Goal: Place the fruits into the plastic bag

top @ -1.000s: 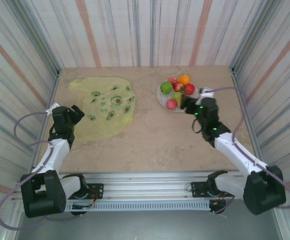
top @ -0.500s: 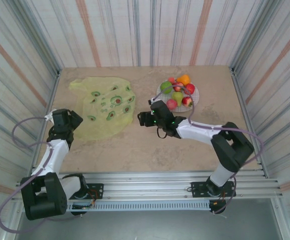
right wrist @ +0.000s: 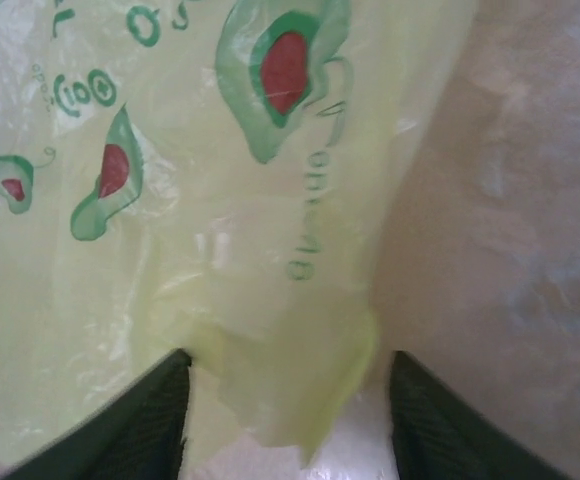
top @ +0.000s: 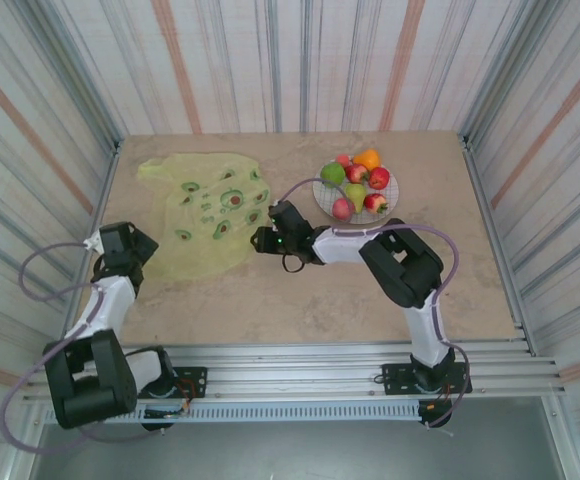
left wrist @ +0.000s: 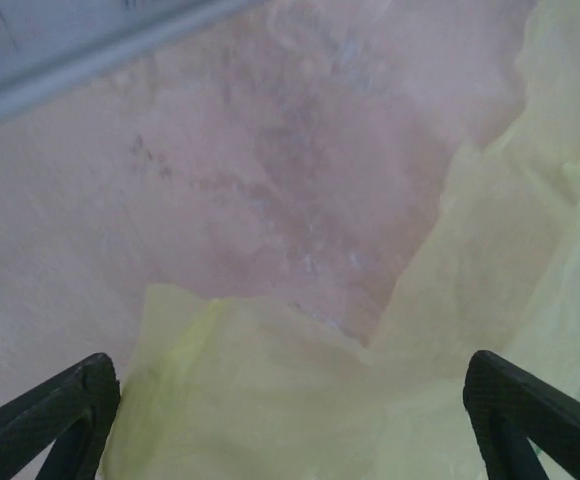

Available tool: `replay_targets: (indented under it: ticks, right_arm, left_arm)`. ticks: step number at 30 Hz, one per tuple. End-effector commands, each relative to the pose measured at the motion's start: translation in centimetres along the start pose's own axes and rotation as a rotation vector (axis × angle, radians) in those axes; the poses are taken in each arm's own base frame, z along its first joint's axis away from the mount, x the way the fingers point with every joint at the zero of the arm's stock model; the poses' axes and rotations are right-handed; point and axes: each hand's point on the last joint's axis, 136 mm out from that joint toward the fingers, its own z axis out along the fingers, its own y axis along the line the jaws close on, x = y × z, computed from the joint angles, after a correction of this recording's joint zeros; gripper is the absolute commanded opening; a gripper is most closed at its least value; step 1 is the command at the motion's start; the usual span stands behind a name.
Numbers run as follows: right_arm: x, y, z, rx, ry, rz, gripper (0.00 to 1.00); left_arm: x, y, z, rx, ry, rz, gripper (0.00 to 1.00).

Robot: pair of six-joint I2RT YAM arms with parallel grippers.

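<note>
The plastic bag (top: 213,213) lies flat on the left half of the table, yellow-green with avocado prints. The fruits (top: 355,187) are heaped on a white plate (top: 393,188): a green apple (top: 333,175), an orange (top: 369,159), a pear (top: 355,194) and red apples. My right gripper (top: 262,240) is at the bag's right edge, and in the right wrist view a corner of the bag (right wrist: 290,390) lies between its fingers (right wrist: 155,415), which stand apart. My left gripper (top: 141,245) is at the bag's lower left edge, open wide over a bag fold (left wrist: 300,390).
Striped walls close in the table on three sides. A metal rail (top: 300,375) runs along the near edge. Bare table (top: 320,300) stretches in front of the bag and the plate.
My right arm has swung from the plate leftward to the bag's right edge, and its jaws have narrowed. My left gripper has slid a little down and left along the bag's edge.
</note>
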Motion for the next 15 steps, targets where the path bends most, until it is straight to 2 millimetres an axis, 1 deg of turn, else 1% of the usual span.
replay_targets:
  ticks: [1,2,4,6,7,9,12,15]
  right_arm:
    - [-1.2,-0.8,1.1,-0.008,0.003,0.039,0.35]
    - [-1.6,-1.0,1.3,-0.016,0.002,0.046,0.28]
    - [-2.2,-1.4,1.3,-0.023,-0.001,0.048,0.18]
    - [-3.0,-1.9,1.1,-0.018,-0.013,0.035,0.11]
    - [-3.6,-2.1,0.9,-0.01,-0.019,0.025,0.09]
    - [-4.6,-2.4,0.7,0.005,-0.025,-0.004,0.08]
    - [-6.2,-3.0,0.4,0.03,-0.03,-0.039,0.08]
    - [-8.1,-3.7,0.1,0.053,-0.039,-0.071,0.09]
  left_arm:
    - [2.1,-2.8,0.8,0.155,0.123,-0.011,0.79]
    - [2.7,-3.3,0.9,0.186,0.152,-0.009,0.73]
    - [3.7,-3.8,0.9,0.229,0.19,-0.012,0.62]
    - [4.5,-4.5,0.5,0.282,0.214,-0.012,0.53]
    - [5.0,-5.1,0.0,0.316,0.228,-0.007,0.52]
    - [6.2,-6.0,-0.8,0.349,0.252,0.017,0.49]
    - [8.7,-8.6,-2.9,0.443,0.303,0.083,0.45]
    - [12.5,-11.3,-5.2,0.524,0.376,0.158,0.44]
